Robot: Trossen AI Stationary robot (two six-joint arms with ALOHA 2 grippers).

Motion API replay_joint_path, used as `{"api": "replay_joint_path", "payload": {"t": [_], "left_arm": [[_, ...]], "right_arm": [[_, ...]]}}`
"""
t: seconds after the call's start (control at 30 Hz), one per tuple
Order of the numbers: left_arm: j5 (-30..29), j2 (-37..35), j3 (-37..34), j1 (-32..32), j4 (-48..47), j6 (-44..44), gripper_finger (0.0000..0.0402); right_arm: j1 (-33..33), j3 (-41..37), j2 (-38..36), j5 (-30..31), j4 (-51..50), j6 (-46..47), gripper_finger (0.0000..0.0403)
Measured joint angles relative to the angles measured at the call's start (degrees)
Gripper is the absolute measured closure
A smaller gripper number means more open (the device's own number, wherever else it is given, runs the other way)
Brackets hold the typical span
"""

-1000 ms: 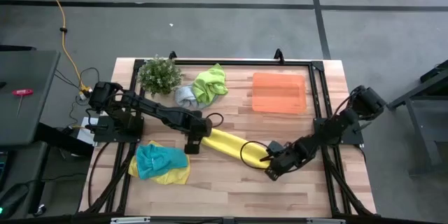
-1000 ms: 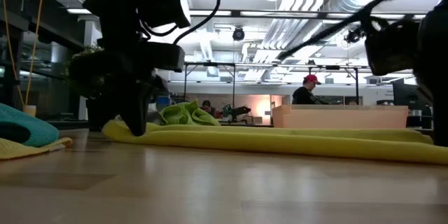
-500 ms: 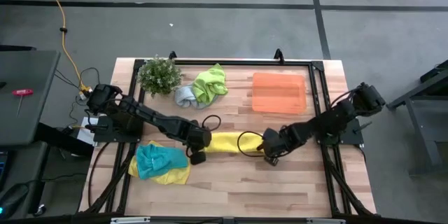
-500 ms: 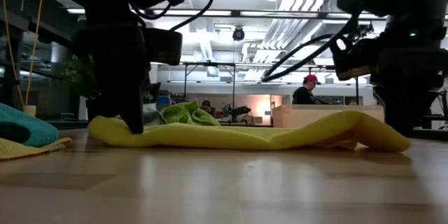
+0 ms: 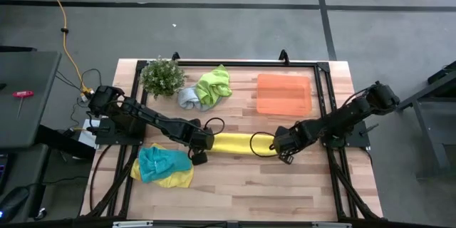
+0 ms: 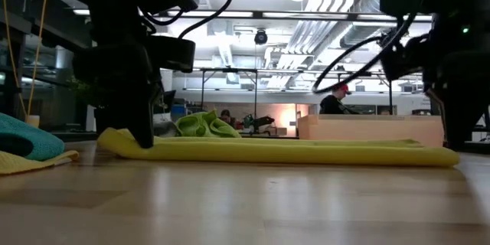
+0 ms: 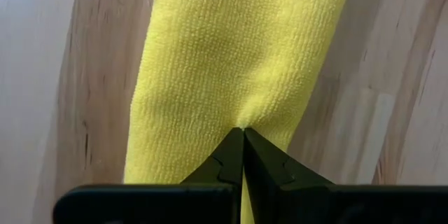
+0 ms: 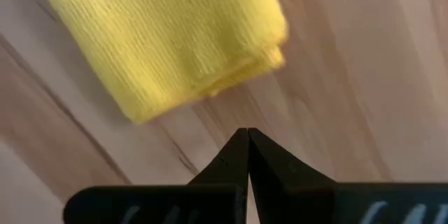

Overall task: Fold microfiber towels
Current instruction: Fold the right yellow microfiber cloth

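- Lying stretched in a narrow folded strip across the middle of the wooden table [image 5: 235, 185]: a yellow microfiber towel [image 5: 234, 143], running between the two grippers.
- Pinching the strip's left end with jaws pressed fully together: the left gripper [image 7: 243, 134], fingertips creasing the yellow cloth in the left wrist view.
- Hovering just off the strip's right end with jaws closed on nothing: the right gripper [image 8: 248, 134], tips over bare wood, the towel's folded corner near but apart from them.
- Standing low over the tabletop in the low view: both dark arms, one at each end of the flat yellow band.
- Resting in a heap near the table's front left: a teal blue towel [image 5: 161, 162] lying on a second yellow towel [image 5: 178, 179].
- Sitting crumpled at the back: a lime green towel [image 5: 215, 84] touching a pale grey-blue towel [image 5: 188, 98], beside a small leafy plant [image 5: 162, 75].
- Lying flat at the back right: an orange tray [image 5: 284, 94].
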Motion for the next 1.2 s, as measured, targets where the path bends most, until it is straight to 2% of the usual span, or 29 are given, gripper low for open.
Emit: {"api": "replay_joint_path", "payload": {"t": [0.2,0.3,0.57,0.7,0.87,1.07,1.2], "left_arm": [[0.02,0.00,0.00,0.00,-0.09,0.00,0.0401],[0.61,0.00,0.00,0.00,-0.14,0.50,0.0401],[1.66,-1.78,2.70,0.02,-6.44,6.45,0.0401],[1.49,-4.00,5.12,0.04,-13.35,10.51,0.0401],[1.16,-9.84,5.73,0.04,-13.33,11.43,0.0401],[-0.04,-15.54,3.83,0.04,-11.31,10.47,0.0401],[-0.19,-15.90,1.97,0.04,-9.69,9.13,0.0401]], "right_arm": [[0.48,0.02,-6.87,-0.28,-7.49,2.38,0.0403],[0.48,-0.29,-10.28,-2.83,-10.49,3.53,0.0403],[0.52,-6.25,-23.42,-4.53,-9.90,13.86,0.0389],[0.52,-10.51,-30.33,-4.51,-3.10,21.19,0.0343],[0.52,-15.47,-34.53,-0.36,8.59,27.76,0.0257],[0.37,-20.19,-32.15,-1.27,20.11,32.50,0.0158],[0.39,-20.55,-30.08,-1.47,21.36,32.50,0.0123]]}}
